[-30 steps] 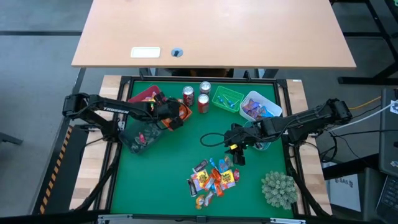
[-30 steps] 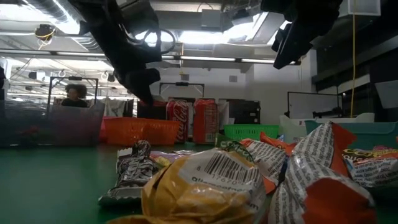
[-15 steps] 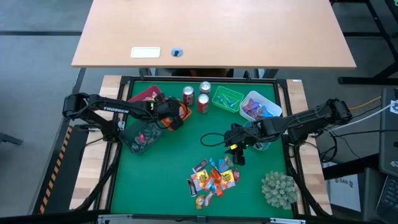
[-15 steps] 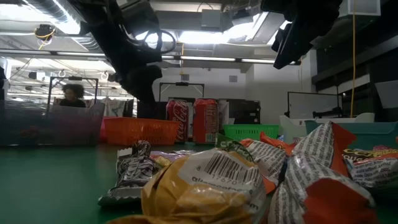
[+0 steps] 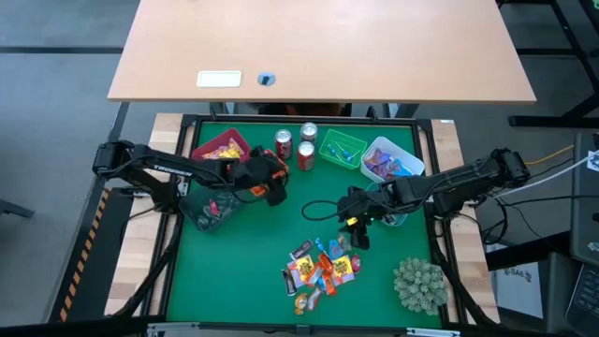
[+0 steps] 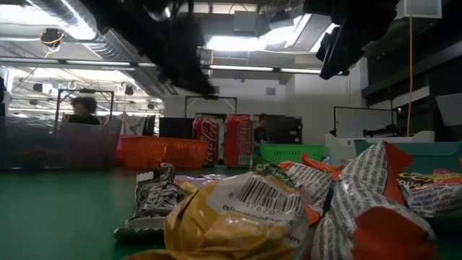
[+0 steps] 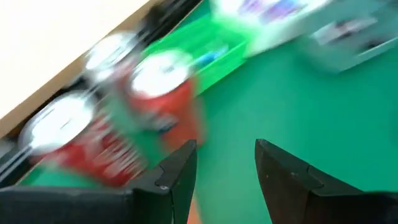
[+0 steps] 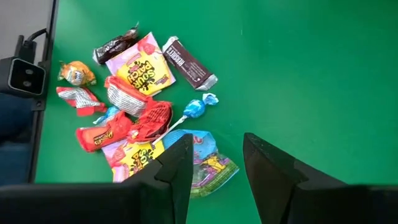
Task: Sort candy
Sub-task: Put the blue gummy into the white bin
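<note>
Motion blur is smearing the two red soda cans and the green plastic basket in the left wrist view. The low view's edges are cropping the crinkled orange-and-white candy wrappers, which are blocking the worktop behind.

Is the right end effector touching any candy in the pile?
Apart. The right wrist view shows the right end effector open above the candy pile, with nothing between its fingers.

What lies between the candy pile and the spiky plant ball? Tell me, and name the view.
Nothing: only bare green mat separates the candy pile from the plant ball, as the high view shows.
</note>
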Available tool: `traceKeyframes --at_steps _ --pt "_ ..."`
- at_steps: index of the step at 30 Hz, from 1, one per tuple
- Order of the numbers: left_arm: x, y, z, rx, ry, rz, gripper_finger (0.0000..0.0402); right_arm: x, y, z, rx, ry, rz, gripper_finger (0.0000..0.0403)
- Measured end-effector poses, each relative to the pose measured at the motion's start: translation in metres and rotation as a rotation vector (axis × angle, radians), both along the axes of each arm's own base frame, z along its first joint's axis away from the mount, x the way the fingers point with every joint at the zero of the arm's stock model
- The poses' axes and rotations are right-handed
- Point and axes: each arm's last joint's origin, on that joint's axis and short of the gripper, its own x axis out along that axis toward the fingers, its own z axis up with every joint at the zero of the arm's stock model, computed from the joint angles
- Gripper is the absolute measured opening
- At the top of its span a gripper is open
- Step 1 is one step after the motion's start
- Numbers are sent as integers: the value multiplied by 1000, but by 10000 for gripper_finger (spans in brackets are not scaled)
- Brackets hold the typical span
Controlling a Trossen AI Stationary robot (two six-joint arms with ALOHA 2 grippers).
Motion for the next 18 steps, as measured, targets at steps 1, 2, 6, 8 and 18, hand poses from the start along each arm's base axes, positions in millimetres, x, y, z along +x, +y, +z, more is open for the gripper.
traceKeyframes --at_steps 1,2,6,8,18 --pt "2 -4 4 -11 -39 -38 151 0 0 0 4 1 0 139" --pt "2 -8 8 -22 -71 -73 151 0 0 0 10 3 2 142" --pt "1 -27 20 -69 -145 -203 151 1 1 -1 26 12 12 173" --pt "0 -37 23 -90 -159 -261 151 3 2 -5 25 27 13 193" --pt "-6 -90 22 -155 -167 -432 151 23 9 -53 28 200 85 234"
